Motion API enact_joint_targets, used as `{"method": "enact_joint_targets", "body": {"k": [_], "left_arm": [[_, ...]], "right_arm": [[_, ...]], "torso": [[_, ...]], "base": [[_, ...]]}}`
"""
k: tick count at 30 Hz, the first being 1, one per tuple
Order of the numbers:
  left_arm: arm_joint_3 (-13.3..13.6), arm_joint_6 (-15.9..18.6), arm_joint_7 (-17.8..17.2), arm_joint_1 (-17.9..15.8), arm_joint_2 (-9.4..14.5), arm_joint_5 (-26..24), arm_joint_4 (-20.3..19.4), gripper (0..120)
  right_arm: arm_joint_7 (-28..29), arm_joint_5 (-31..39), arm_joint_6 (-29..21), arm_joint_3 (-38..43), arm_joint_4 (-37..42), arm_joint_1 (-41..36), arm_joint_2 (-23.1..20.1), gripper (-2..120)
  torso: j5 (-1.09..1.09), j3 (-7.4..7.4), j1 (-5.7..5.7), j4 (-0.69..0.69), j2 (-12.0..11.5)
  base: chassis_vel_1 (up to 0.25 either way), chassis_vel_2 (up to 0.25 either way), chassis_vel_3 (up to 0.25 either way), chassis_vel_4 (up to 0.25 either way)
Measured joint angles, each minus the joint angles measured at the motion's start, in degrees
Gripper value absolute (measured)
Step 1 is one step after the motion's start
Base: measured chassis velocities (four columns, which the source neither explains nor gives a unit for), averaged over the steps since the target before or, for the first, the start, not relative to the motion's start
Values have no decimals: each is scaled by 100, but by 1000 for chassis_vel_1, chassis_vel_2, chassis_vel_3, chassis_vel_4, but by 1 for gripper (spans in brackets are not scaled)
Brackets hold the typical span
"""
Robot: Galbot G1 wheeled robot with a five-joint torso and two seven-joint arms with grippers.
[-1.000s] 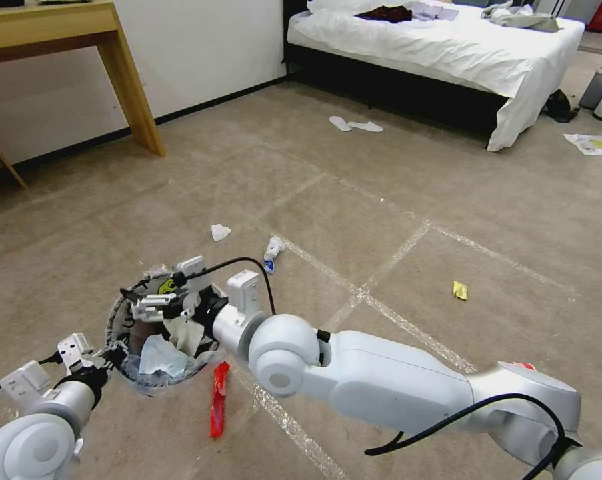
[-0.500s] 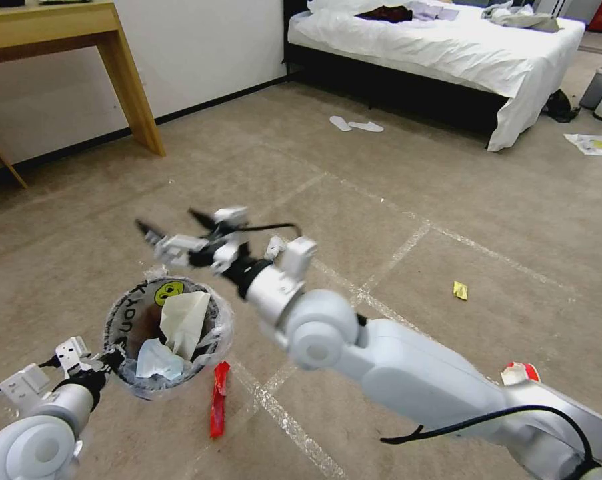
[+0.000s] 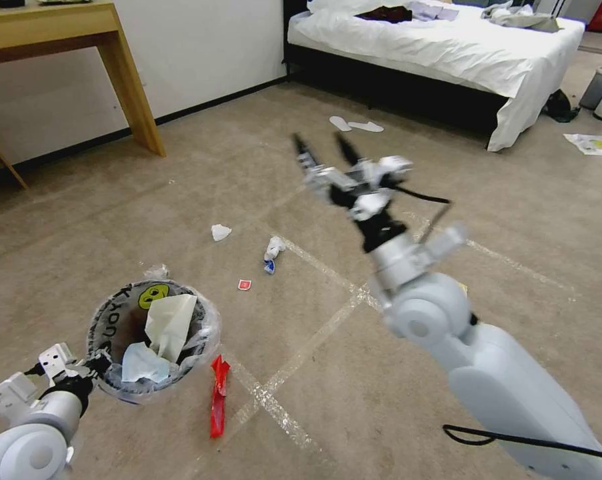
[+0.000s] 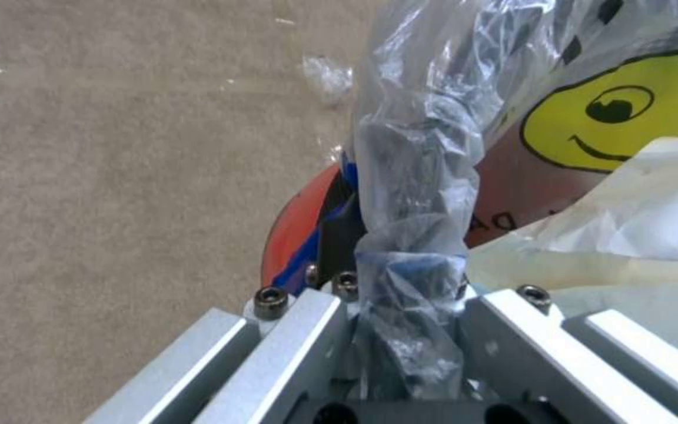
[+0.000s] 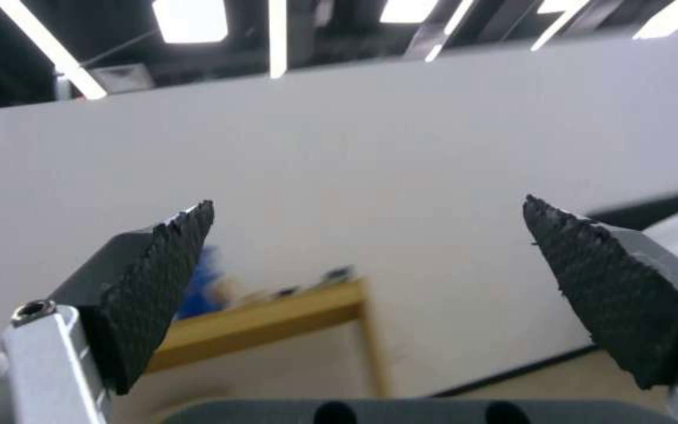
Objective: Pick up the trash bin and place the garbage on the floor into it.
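The trash bin (image 3: pixel 114 319), black-rimmed with a yellow smiley sticker and a clear liner, hangs low at the near left. My left gripper (image 3: pixel 99 365) is shut on its near rim. The left wrist view shows that gripper (image 4: pixel 408 277) clamping the liner-wrapped rim, with the red body (image 4: pixel 296 227) beside it. Cream paper (image 3: pixel 169 321) and a light-blue mask (image 3: pixel 141 363) lie inside the bin. My right gripper (image 3: pixel 322 150) is raised high over the floor (image 3: pixel 354 373), open and empty. Its black fingertips (image 5: pixel 162 271) stand wide apart. Garbage on the carpet: a white tissue (image 3: pixel 220 231), a small bottle (image 3: pixel 272 252), a small red wrapper (image 3: pixel 245 285), a long red wrapper (image 3: pixel 217 397).
A wooden table (image 3: pixel 124 80) stands at the back left by the wall. A white bed (image 3: pixel 447 50) fills the back right, with slippers (image 3: pixel 355 125) before it. Two other bins (image 3: pixel 601 90) and a paper sheet (image 3: pixel 594 143) sit at the far right.
My right gripper left the bin, swung up and to the right, and the cream paper stays in the bin. The bin has shifted slightly left and down.
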Motion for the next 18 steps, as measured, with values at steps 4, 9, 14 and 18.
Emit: {"method": "enact_joint_targets", "body": {"k": [4,9,14,18], "left_arm": [[-34,-82,46,-8,-127,176,-16,1],[-77,-199,129,-5,-292,407,15,1],[-123,-250,150,-21,-396,433,36,1],[-125,-275,155,-38,-445,440,57,1]], "right_arm": [[-96,-318,183,811,113,-648,37,100],[-317,-1212,636,2103,241,-1825,330,100],[-607,-1885,1198,2822,197,-2755,702,100],[-716,-2003,1597,3102,74,-3264,997,100]], "torso": [[1,0,0,0,0],[-1,-1,0,0,0],[0,-1,0,0,0],[0,-1,-1,-2,0]], "base": [[0,0,0,0],[0,0,0,0],[0,0,0,0],[0,0,0,0]]}}
